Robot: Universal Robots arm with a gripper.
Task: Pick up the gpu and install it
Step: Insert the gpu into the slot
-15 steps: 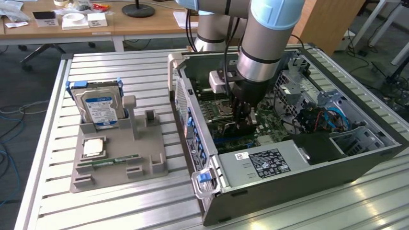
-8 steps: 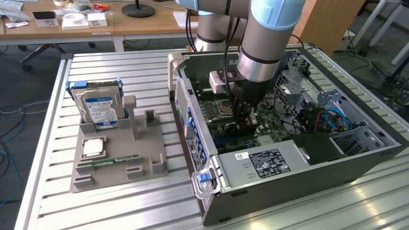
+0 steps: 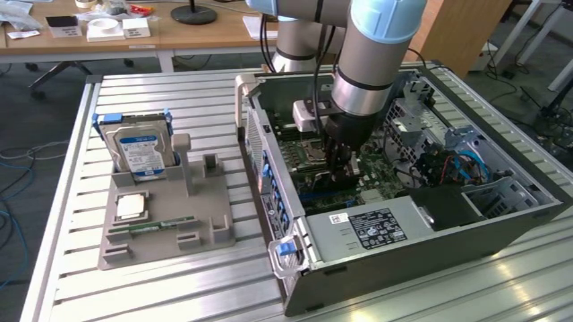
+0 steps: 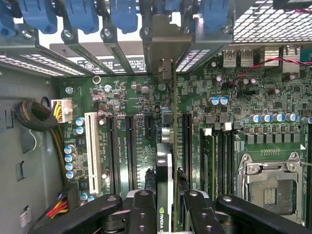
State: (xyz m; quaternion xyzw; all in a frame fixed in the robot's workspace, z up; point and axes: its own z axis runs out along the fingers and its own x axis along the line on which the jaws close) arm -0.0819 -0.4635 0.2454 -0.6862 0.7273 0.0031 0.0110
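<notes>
GPU (image 4: 165, 165) card is sitting edge-on between the two black fingers (image 4: 141, 209) of my hand (image 4: 165, 214), which is closing on it and holding it upright over the motherboard (image 4: 204, 122). In the wrist view I am seeing the card's thin green edge running straight along one of the long black expansion slots (image 4: 186, 146), with its silvery end bracket (image 4: 165, 41) standing against the rear slot openings of the case, just below the row of blue retention clips (image 4: 124, 14). I cannot tell whether the card edge is fully seated in the slot (the fingers are covering the near end).

In the exterior view the arm (image 3: 372, 60) is reaching down into the open computer case (image 3: 430, 221), which is lying on its side on the slatted metal surface (image 3: 134, 288). The hand is working low inside the case, beside the empty processor socket (image 3: 309, 149) and above the labelled power supply (image 3: 380, 228).

On the exterior view's left, well apart from the case, I am seeing a grey fixture tray (image 3: 215, 231). A silver hard drive (image 3: 139, 151) with a blue label is standing upright in it, and a slim green memory stick (image 3: 161, 224) is standing on its long edge nearer the front.
</notes>
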